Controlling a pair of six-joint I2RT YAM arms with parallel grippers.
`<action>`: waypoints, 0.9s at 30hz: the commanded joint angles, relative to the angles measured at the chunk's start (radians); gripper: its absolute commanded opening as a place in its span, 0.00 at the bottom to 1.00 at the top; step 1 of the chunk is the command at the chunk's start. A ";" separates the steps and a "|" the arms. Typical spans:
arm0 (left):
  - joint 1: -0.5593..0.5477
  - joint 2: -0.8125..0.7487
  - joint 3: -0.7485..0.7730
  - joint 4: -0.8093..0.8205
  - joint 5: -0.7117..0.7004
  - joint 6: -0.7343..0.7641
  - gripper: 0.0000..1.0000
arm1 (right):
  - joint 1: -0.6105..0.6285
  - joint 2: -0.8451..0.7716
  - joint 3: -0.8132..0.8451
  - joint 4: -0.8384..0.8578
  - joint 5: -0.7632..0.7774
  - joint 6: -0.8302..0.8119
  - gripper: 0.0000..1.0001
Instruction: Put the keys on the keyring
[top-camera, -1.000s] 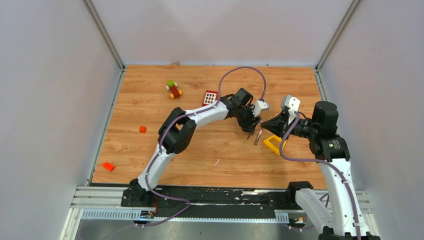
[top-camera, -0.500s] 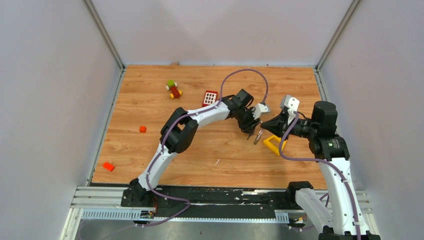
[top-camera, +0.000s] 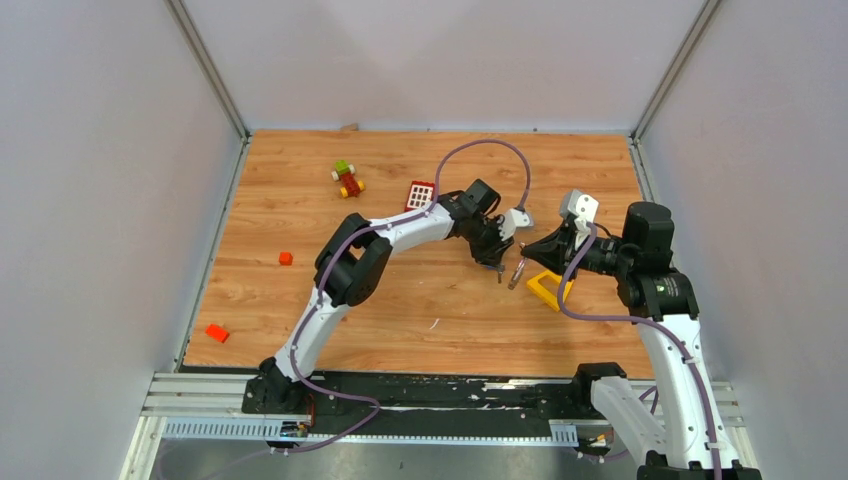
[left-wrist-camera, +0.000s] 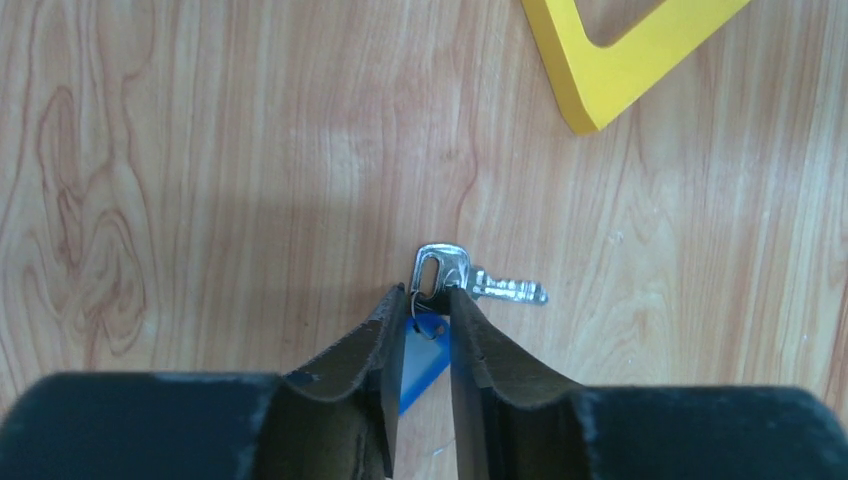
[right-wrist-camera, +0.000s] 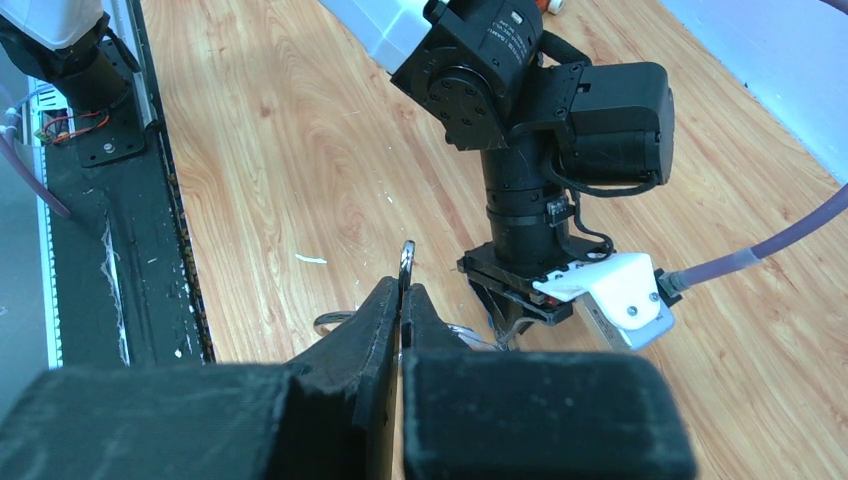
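Note:
A silver key (left-wrist-camera: 440, 268) lies flat on the wood, its blade pointing right, with a blue tag (left-wrist-camera: 425, 355) hanging from its head. My left gripper (left-wrist-camera: 428, 295) points down at it at a slant. The jaws stand narrow, closing on the lower part of the key's head with the tag between them. In the top view the left gripper (top-camera: 497, 268) is just left of the right gripper (top-camera: 525, 256). The right gripper (right-wrist-camera: 403, 285) is shut on a thin silver piece, the keyring (right-wrist-camera: 407, 255) seen on edge, standing up past its fingertips.
A yellow triangular block (top-camera: 546, 290) lies under the right gripper and shows at the top right of the left wrist view (left-wrist-camera: 620, 50). Farther off are a red-and-white grid piece (top-camera: 420, 194), a small toy figure (top-camera: 347, 179), an orange cube (top-camera: 286, 258) and a red brick (top-camera: 216, 332).
The left gripper's jaws have narrowed onto the key's head and its wrist has shifted slightly left. The right arm has stayed still with its grip unchanged.

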 joint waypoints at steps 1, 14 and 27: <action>0.009 -0.084 -0.043 0.013 0.011 0.034 0.27 | -0.005 -0.003 0.007 0.019 -0.020 -0.010 0.00; 0.020 -0.166 -0.133 0.014 0.012 0.036 0.01 | -0.005 -0.002 0.006 0.023 -0.025 -0.006 0.00; 0.029 -0.526 -0.615 0.076 -0.066 0.052 0.00 | 0.001 -0.010 -0.002 0.013 -0.102 -0.032 0.00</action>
